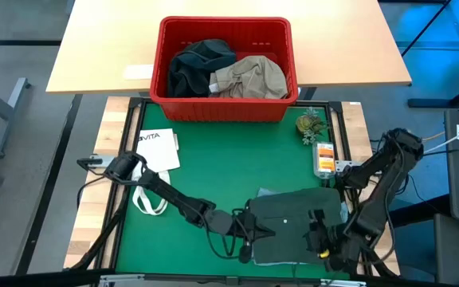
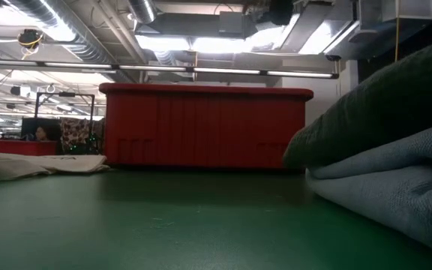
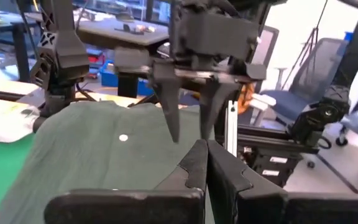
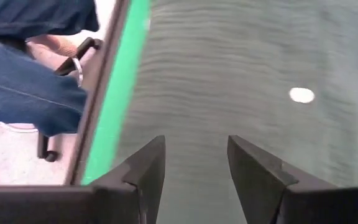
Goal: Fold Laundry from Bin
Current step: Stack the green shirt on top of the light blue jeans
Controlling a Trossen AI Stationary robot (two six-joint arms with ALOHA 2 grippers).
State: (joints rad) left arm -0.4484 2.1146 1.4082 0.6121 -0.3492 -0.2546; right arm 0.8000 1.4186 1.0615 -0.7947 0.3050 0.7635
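The red slotted plastic bin (image 1: 224, 108) stands at the far edge of the green mat (image 1: 221, 175) and holds two crumpled soft pieces, a dark one (image 1: 196, 68) beside a khaki-beige one (image 1: 253, 77). At the near edge a dark green garment (image 1: 293, 227) lies flat and squarish on a folded light blue piece (image 2: 396, 187). The left gripper (image 1: 249, 231) is clenched at its edge, grasping nothing visible; the right gripper (image 1: 319, 231) hangs above it, fingers apart
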